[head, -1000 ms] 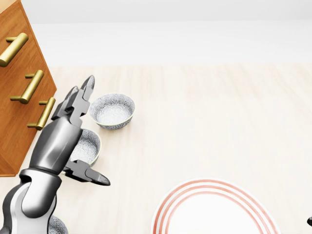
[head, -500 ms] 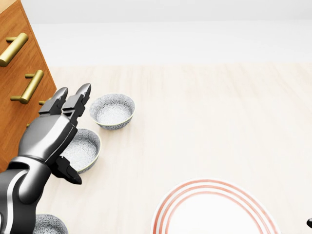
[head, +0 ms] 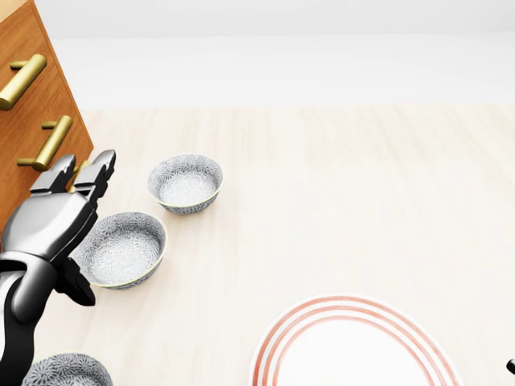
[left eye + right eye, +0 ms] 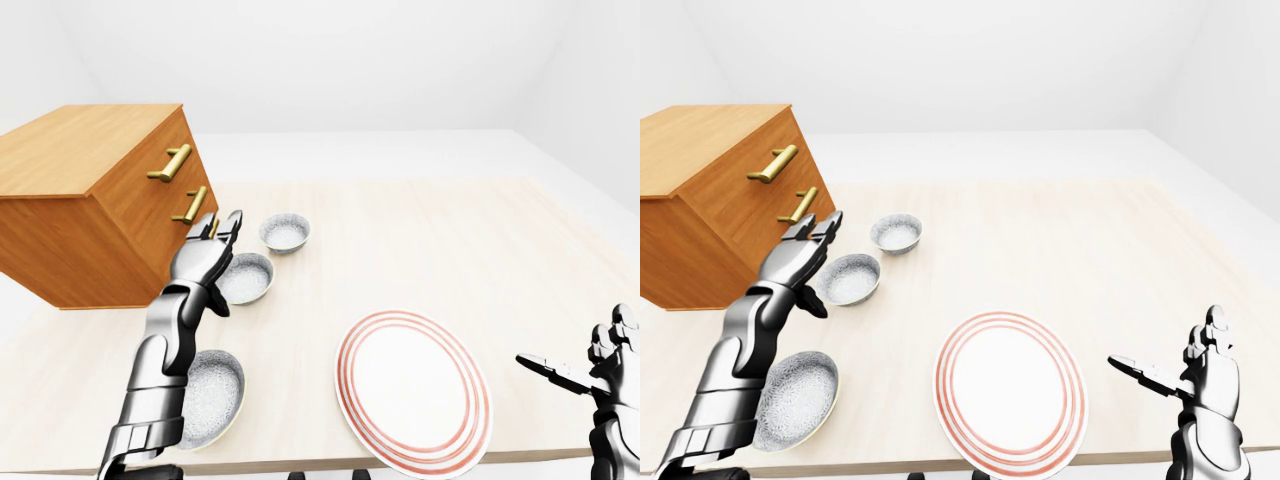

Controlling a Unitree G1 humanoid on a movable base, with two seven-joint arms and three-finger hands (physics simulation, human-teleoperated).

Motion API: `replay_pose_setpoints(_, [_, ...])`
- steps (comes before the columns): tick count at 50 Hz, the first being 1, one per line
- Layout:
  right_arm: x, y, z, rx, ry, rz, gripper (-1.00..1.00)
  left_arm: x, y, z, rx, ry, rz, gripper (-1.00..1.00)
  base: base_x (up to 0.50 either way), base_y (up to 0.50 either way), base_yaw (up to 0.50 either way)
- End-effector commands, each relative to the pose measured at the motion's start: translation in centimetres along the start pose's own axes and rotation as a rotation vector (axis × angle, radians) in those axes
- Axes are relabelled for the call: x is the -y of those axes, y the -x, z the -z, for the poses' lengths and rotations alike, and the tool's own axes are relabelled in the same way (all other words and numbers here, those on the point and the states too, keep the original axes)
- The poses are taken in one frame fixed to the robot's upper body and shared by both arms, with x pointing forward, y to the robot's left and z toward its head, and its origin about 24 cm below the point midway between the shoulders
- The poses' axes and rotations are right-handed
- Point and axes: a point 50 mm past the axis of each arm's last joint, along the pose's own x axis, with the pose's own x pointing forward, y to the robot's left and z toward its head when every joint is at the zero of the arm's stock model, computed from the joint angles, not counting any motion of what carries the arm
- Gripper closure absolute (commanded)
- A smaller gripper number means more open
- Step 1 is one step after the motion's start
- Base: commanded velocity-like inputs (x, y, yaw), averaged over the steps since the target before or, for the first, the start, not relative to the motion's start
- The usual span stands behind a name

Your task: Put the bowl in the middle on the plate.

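Looking down through the head view, I see the grey three-finger left hand at the left rim of the middle grey-patterned ceramic bowl. Its fingers are spread apart and point up the picture, its thumb hangs below, and it clasps nothing. Whether it touches the rim I cannot tell. That view cuts the white round plate with red rings at the bottom edge and shows only a sliver of the nearest patterned bowl.

The two eye views give more: the three bowls run in a line down the left, the farthest patterned bowl at the top, and the plate lies whole at lower centre, well apart from the middle bowl. They also show the right hand near the lower right corner, fingers open, thumb stretched leftward, empty.

Everything rests on a pale wooden surface. A wooden drawer cabinet with brass bar handles stands at its left side, just beside the left hand. Plain white walls close the room.
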Motion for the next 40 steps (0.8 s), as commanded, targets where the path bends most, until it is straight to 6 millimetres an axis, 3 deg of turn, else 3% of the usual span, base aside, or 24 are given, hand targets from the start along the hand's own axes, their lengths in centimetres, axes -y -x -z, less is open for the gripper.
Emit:
replay_pose_setpoints(1, [0.0, 0.0, 0.1, -0.006, -0.003, 0.000, -1.00, 0.4, -0.9, 0.3, -0.016, -0.037, 0.027, -1.00, 0.00, 0.00, 0.00])
replay_pose_setpoints(10, [0.0, 0.0, 0.3, -0.014, 0.005, 0.001, -1.00, 1.5, -1.7, -0.2, -0.014, -0.090, 0.032, -1.00, 0.00, 0.00, 0.00])
replay_pose_setpoints(14, [0.1, 0.1, 0.3, -0.013, 0.009, 0.005, -1.00, 2.4, -2.0, -1.3, 0.012, -0.057, 0.050, -1.00, 0.00, 0.00, 0.00])
replay_pose_setpoints(21, [0.1, 0.1, -0.1, 0.004, 0.005, 0.003, -1.00, 2.6, -2.2, -1.6, 0.018, -0.066, 0.064, -1.00, 0.00, 0.00, 0.00])
replay_pose_setpoints(25, [0.1, 0.1, -0.2, 0.010, -0.010, -0.001, -1.00, 3.4, -2.5, -1.9, 0.024, -0.158, 0.083, -1.00, 0.00, 0.00, 0.00])
replay_pose_setpoints(34, [0.0, 0.1, -0.7, 0.034, -0.015, -0.006, -1.00, 4.6, -2.4, -2.8, 0.038, -0.121, 0.117, -1.00, 0.00, 0.00, 0.00])
replay_pose_setpoints(40, [0.0, 0.1, -0.5, 0.023, -0.010, -0.004, -1.00, 4.2, -2.6, -2.6, 0.036, -0.152, 0.114, -1.00, 0.00, 0.00, 0.00])
